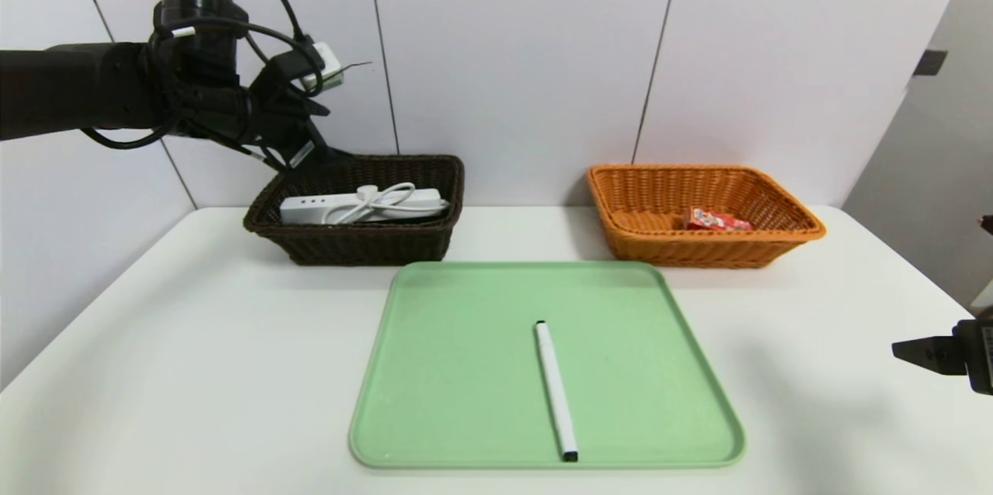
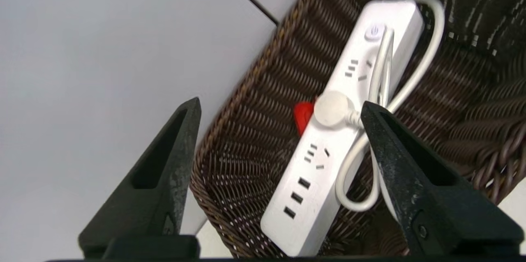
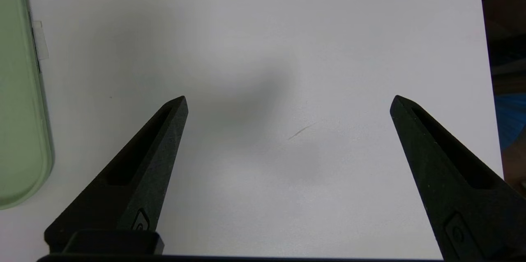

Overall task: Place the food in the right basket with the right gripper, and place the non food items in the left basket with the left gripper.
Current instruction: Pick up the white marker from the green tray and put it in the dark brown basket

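Dark brown wicker forms the left basket (image 1: 368, 245), and in it lies the white power strip (image 1: 310, 208) with its looped cord. Your left gripper (image 2: 281, 104) is over that basket, fingers spread, gripping nothing. Judged as the release step: lift straight clear of the cord loops before you swing away, since a fingertip could snag one. The white marker (image 1: 555, 394) lies on the green tray (image 1: 465, 285) and remains for the left gripper; square the fingers across its barrel, as it may roll. The red snack pouch (image 1: 714, 220) sits in the orange right basket (image 1: 706, 253). Your right gripper (image 3: 289, 99) idles, spread and unladen, over the table beside the tray. Your left wrist view shows a red object (image 2: 303, 116) beside the strip; you cannot make it out in the head view.
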You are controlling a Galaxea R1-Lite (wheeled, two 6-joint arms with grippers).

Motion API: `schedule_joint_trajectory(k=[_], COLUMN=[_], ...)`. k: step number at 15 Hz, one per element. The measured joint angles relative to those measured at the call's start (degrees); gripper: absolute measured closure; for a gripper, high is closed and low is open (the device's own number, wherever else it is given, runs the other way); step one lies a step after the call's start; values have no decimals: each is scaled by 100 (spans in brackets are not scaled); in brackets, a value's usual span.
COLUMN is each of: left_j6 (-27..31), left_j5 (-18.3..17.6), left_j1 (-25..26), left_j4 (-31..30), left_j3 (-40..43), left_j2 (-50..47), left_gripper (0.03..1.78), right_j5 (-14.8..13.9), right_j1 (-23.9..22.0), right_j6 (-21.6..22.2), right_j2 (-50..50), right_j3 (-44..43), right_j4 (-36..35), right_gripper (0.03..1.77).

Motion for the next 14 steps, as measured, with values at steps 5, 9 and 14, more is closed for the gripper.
schedule_joint_trajectory(k=[5,9,14], left_j6=[-1232,-3077,-5380], left_j5=[99,1251,2695], left_j1=[-428,-1510,-2946], left_j4=[396,1819,2313], left_j3=[-378,-662,-728], left_j2=[-199,-631,-900], left_gripper=[27,20,16], right_j5=[11,63,69], right_j1=[0,2,9], right_j6=[0,0,7], right_j2=[-7,-7,-21], right_j3=[-18,-16,20], right_j4=[-5,-9,0], right_gripper=[10,10,10])
